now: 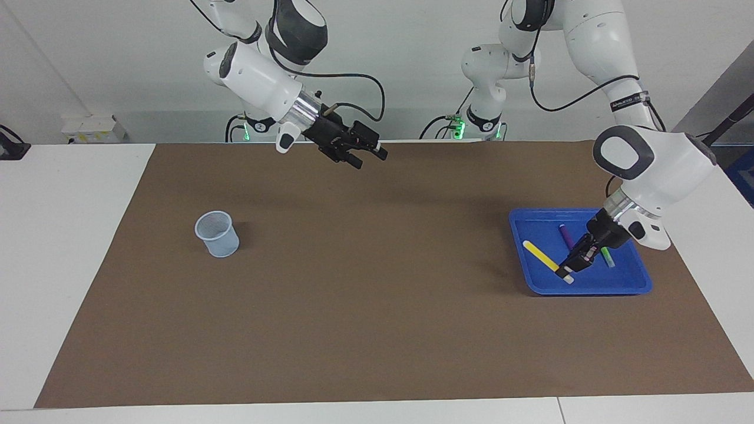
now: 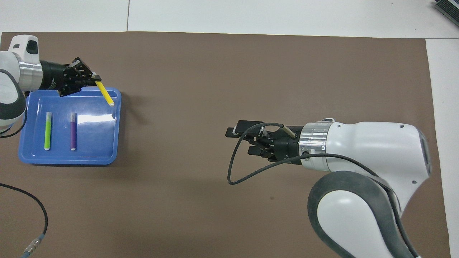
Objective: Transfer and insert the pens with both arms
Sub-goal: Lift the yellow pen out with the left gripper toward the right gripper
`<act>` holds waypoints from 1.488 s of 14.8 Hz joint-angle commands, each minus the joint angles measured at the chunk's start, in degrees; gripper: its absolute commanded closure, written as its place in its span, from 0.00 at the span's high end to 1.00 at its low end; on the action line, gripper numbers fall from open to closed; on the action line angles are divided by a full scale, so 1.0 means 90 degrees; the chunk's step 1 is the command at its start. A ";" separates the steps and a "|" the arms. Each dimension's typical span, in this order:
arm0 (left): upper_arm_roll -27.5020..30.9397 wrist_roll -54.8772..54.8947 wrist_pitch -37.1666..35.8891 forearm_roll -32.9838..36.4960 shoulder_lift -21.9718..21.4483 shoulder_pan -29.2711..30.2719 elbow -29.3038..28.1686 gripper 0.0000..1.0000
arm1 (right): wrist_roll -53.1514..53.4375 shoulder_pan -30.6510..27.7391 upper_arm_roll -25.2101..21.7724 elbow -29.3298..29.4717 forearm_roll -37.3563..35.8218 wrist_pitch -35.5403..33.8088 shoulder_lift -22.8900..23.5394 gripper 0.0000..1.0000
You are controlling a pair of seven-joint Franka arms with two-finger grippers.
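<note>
One yellow pen (image 1: 543,256) slanted, left tool (image 1: 566,272) gripping

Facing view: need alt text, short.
The left gripper holds the yellow pen by one end, lifted at a slant over the blue tray, where the purple pen and green pen lie. The right gripper hangs open over the brown mat; a mesh cup stands toward its end.

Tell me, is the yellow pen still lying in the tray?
No. The left pincer is shut on the yellow pen, holding it tilted above the tray.
</note>
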 commanded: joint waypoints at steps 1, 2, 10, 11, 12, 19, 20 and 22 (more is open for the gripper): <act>0.0014 -0.1365 0.0154 0.0103 -0.0174 -0.0198 -0.0162 0.00 | 0.0021 -0.0007 0.0008 -0.0031 0.0195 0.0092 -0.0030 0.99; -0.0005 -0.1726 0.0338 0.0064 -0.0184 -0.0256 -0.0182 0.00 | 0.0021 -0.0017 0.0008 -0.0031 0.0195 0.0092 -0.0030 0.99; -0.0035 -0.1964 0.0496 -0.1487 -0.0331 -0.1076 -0.0514 0.00 | 0.0031 -0.0017 0.0008 -0.0031 0.0195 0.0083 -0.0030 1.00; -0.0035 -0.1993 0.0612 -0.1643 -0.0370 -0.1164 -0.0611 0.00 | 0.0021 -0.0017 0.0008 -0.0031 0.0195 0.0083 -0.0021 1.00; -0.0035 -0.2013 0.0778 -0.1829 -0.0428 -0.1271 -0.0747 0.00 | 0.0021 -0.0017 0.0008 -0.0031 0.0195 0.0083 -0.0021 1.00; -0.0054 -0.2003 0.1102 -0.3225 -0.0653 -0.1526 -0.1120 0.00 | 0.0079 -0.0027 0.0008 -0.0021 0.0205 0.0238 0.0018 0.98; -0.0064 -0.1994 0.1111 -0.3343 -0.0682 -0.1584 -0.1130 0.00 | 0.0080 -0.0036 0.0008 -0.0021 0.0205 0.0239 0.0018 0.98; -0.0093 -0.1955 0.1121 -0.3490 -0.0712 -0.1731 -0.1130 0.00 | 0.0080 -0.0037 -0.0002 -0.0021 0.0205 0.0239 0.0018 0.98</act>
